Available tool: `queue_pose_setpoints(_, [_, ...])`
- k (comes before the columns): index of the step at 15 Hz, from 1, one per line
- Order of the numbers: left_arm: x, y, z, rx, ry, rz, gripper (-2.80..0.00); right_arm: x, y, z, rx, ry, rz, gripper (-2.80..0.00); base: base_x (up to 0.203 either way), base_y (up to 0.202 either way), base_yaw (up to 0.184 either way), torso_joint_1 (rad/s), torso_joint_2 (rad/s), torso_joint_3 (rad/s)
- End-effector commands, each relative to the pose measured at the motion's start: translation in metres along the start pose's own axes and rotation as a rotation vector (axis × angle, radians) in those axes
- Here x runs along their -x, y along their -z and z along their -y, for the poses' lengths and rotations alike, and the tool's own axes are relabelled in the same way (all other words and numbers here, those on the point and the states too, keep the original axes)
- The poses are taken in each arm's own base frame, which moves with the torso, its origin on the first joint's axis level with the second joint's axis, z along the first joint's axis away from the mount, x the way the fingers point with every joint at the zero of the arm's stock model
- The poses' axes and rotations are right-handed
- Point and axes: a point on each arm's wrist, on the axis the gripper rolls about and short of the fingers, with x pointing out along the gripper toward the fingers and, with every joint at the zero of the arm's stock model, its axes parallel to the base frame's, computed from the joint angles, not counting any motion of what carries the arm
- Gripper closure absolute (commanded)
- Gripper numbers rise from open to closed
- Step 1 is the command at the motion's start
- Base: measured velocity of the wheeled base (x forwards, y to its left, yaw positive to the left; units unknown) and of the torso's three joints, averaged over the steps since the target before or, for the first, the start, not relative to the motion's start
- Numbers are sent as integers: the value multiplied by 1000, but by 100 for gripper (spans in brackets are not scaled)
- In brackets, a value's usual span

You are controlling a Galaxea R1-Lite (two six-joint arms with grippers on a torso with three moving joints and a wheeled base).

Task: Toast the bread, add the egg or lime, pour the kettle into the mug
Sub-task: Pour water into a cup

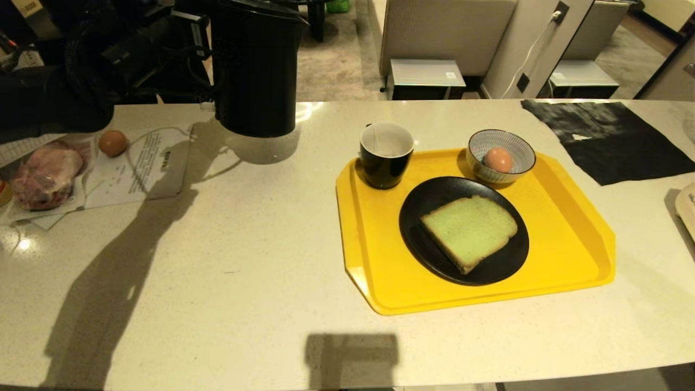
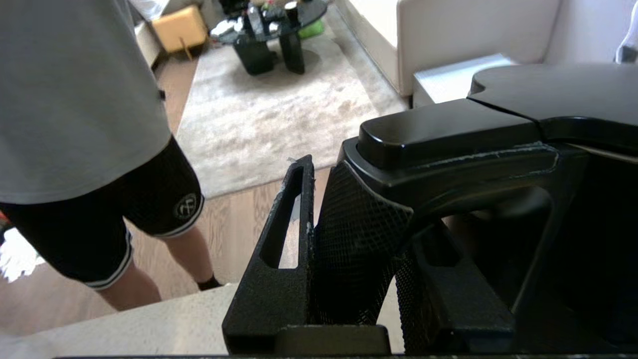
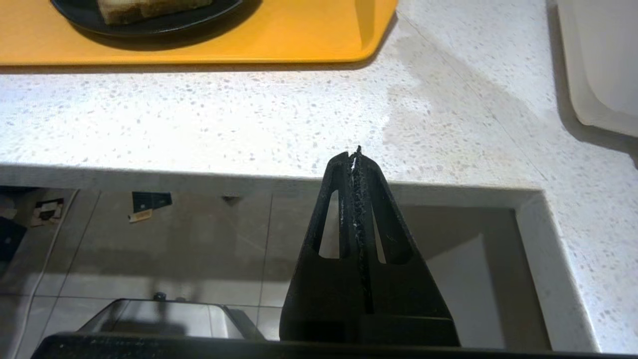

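**Black kettle held off the surface by the left pincer**

Matte black, the kettle (image 1: 255, 65) hangs clear of the pale speckled surface (image 1: 244, 260) at the far left, its shadow lying on the surface below it. The left pincer (image 2: 359, 239) is closed around the kettle's loop handle, one finger (image 2: 279, 259) on each side of the grip. In the left wrist view a person (image 2: 79, 124) in a grey shirt and black shorts stands on the wooden floor beyond the surface.

To the right lies a yellow tray (image 1: 570, 239). On it the black mug (image 1: 385, 155) stands upright at the far left corner, well apart from the kettle. Beside the mug a striped bowl (image 1: 502, 142) holds the egg (image 1: 498, 159). Nearer, a black plate (image 1: 418, 228) carries the slice of green bread (image 1: 469, 231), lying flat.

A second, darker egg (image 1: 112, 143) rests on papers (image 1: 146, 168) at the far left, below the kettle arm.

The right pincer (image 3: 356, 159) hangs by the near edge of the surface, its fingers pressed together with nothing between them.
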Motion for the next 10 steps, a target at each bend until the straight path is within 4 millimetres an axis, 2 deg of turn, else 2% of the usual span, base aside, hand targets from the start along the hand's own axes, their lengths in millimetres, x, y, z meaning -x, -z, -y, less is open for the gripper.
queue_pose_setpoints(1, [-2, 5, 2, 0, 4, -8, 0, -2, 8, 0, 1, -1, -28, 0, 0, 0, 0, 0, 0, 0])
queue_pose_setpoints(5, [-3, 5, 6, 7, 19, -8, 0, -2, 8, 0, 1, -1, -28, 0, 0, 0, 0, 0, 0, 0])
queue_pose_setpoints(10, [-7, 4, 36, 34, 77, 49, 0, -2, 8, 0, 1, -1, -28, 0, 0, 0, 0, 0, 0, 0])
